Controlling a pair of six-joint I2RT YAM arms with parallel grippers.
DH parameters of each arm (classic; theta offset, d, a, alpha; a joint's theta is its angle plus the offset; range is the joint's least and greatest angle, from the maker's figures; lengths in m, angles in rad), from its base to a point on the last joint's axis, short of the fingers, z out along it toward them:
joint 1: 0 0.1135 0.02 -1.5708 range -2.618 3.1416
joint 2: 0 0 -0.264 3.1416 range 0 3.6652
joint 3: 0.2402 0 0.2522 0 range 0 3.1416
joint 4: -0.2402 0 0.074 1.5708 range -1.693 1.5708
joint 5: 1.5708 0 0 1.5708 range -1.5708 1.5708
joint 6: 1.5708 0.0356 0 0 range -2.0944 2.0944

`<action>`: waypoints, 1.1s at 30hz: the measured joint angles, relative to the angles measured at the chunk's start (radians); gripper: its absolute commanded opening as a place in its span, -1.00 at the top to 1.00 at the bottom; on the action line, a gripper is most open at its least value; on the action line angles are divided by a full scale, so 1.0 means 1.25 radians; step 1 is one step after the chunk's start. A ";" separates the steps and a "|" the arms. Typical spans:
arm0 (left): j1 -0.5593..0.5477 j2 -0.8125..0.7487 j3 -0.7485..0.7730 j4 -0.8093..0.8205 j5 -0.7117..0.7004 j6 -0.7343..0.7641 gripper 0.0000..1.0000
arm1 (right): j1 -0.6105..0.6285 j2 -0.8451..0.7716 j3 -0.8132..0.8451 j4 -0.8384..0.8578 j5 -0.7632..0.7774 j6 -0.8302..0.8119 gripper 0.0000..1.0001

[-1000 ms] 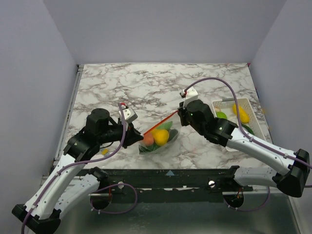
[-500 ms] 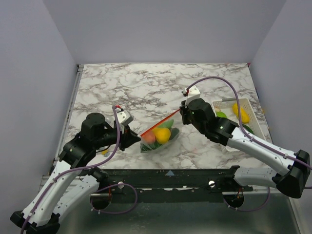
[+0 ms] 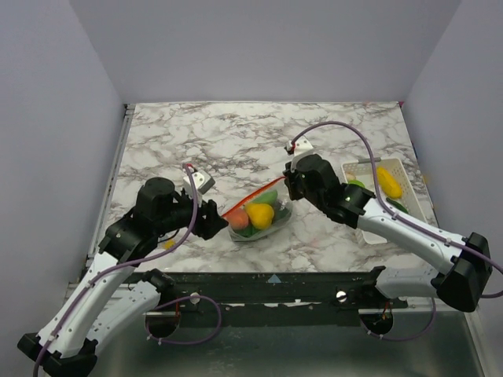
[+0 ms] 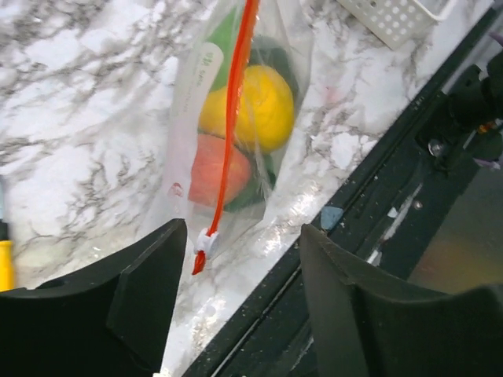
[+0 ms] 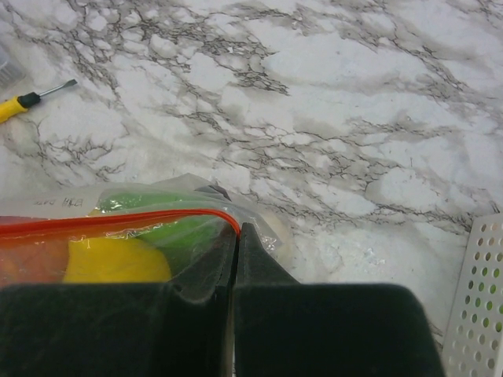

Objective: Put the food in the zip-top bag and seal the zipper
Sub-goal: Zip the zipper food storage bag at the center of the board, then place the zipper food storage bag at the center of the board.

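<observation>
The clear zip-top bag is held up over the marble near the front edge, with food inside: a yellow piece, an orange-red peach and green pieces. The red-orange zipper runs along the bag's mouth, and its white slider sits at the near-left end. My left gripper is open just short of that end, with the slider free between its jaws. My right gripper is shut on the far-right end of the zipper, holding that corner of the bag up.
A white slotted tray at the right holds a yellow piece and something green. A small yellow-handled screwdriver lies on the marble left of the bag. The black front rail runs close by the bag.
My left gripper has opened and let go of the zipper's slider end, backing off slightly. The right gripper keeps its hold and has barely moved.
</observation>
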 measured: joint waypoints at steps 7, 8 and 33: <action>0.001 -0.035 0.100 -0.036 -0.150 -0.022 -0.45 | 0.000 0.069 0.042 0.001 0.002 0.010 0.99; 0.001 -0.045 0.113 -0.038 -0.169 -0.024 -0.47 | 0.000 0.086 0.055 0.001 0.006 0.015 0.99; 0.001 -0.179 0.201 -0.105 -0.248 -0.053 -0.49 | -0.089 0.591 0.419 0.046 0.042 0.019 0.14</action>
